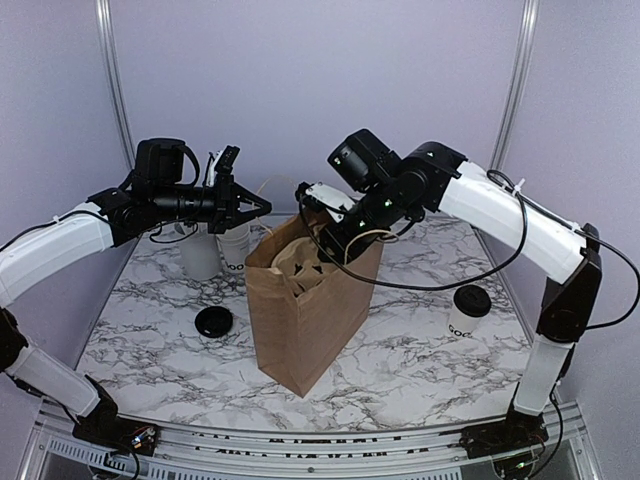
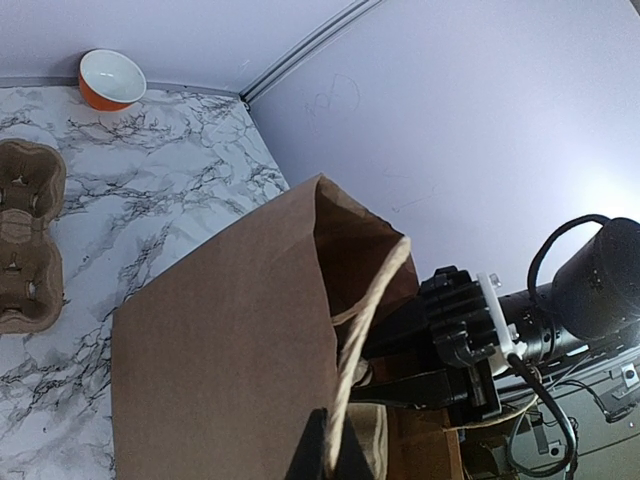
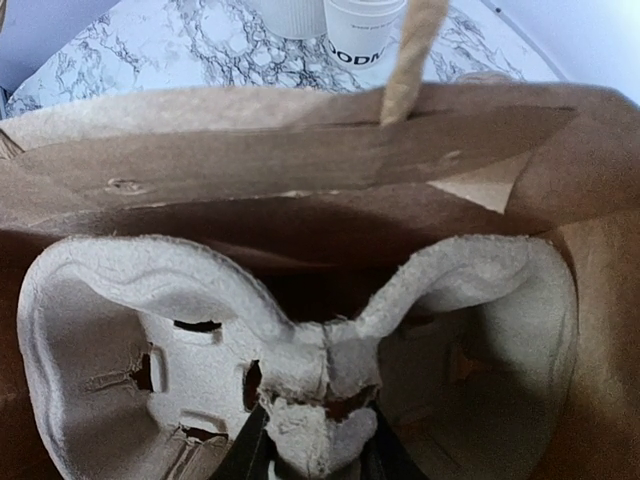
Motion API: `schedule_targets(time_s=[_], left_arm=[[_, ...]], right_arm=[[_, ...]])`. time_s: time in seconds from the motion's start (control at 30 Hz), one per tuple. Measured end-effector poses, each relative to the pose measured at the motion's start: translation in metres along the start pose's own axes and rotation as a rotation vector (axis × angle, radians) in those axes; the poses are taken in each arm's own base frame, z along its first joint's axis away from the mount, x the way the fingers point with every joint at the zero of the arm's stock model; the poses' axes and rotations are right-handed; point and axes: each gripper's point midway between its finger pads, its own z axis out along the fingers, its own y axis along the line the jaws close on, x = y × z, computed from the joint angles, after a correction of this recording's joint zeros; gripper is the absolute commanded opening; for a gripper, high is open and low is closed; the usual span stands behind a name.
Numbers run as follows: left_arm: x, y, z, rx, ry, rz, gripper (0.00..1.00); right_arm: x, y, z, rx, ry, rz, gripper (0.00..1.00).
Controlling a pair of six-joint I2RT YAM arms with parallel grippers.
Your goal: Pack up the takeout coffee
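Pinching the rope handle of the paper bag, the left end effector is clenching it taut. Inside, the right end effector is grasping the pulp tray by its middle. The coffee cup is sitting outside, near the right edge of the counter. Pushing down is likely risking the tray snagging and tearing the bag.

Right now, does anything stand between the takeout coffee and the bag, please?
Yes: the right gripper sits in the mouth of the paper bag, holding a pulp tray inside; the takeout coffee stands apart.
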Motion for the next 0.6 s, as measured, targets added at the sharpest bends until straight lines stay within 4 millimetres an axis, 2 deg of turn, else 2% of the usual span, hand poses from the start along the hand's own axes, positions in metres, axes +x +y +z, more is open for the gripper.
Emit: schedule_targets(time_s=[0.6], left_arm=[[0.0055,-0.0052,0.0032,0.011,0.014,0.005,0.0]], right_arm=[[-0.0016,-0.0016,0.0027,0.011,0.01,0.006,0.3]])
